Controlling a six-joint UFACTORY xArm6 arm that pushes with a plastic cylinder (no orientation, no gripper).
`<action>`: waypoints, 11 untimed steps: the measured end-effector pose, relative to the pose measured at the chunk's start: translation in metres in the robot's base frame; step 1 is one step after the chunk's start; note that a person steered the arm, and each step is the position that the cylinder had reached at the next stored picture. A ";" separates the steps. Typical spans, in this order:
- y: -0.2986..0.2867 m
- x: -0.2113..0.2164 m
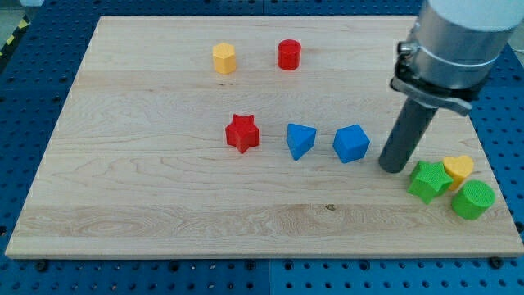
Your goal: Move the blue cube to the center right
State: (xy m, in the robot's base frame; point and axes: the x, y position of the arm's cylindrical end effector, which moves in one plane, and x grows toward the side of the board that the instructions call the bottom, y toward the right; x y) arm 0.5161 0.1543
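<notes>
While no fingers are showing on this arm, so their state cannot be told, my tip (394, 166) is sitting on the bench (147, 205) just right of the blue cube (351, 143), not clearly touching. Blue cube is lying right of centre, beside a blue wedge-like block (300, 140) and red star (242, 133). Green star (427, 181), yellow heart (458, 170), green cylinder (473, 199) are clustering at lower right.

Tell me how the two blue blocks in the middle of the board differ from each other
The blue cube has squarish faces; the other blue block tapers to a point at its bottom, like a wedge. The blue cube lies nearer my tip, just to the view's left of it; the blue wedge sits next to the red star. Both share one blue colour and similar size.
</notes>
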 end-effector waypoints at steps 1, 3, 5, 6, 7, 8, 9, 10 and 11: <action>-0.040 0.006; -0.084 -0.003; -0.056 -0.024; -0.031 -0.024; -0.015 -0.024; 0.001 -0.027; 0.016 -0.036; 0.028 -0.052; 0.048 -0.065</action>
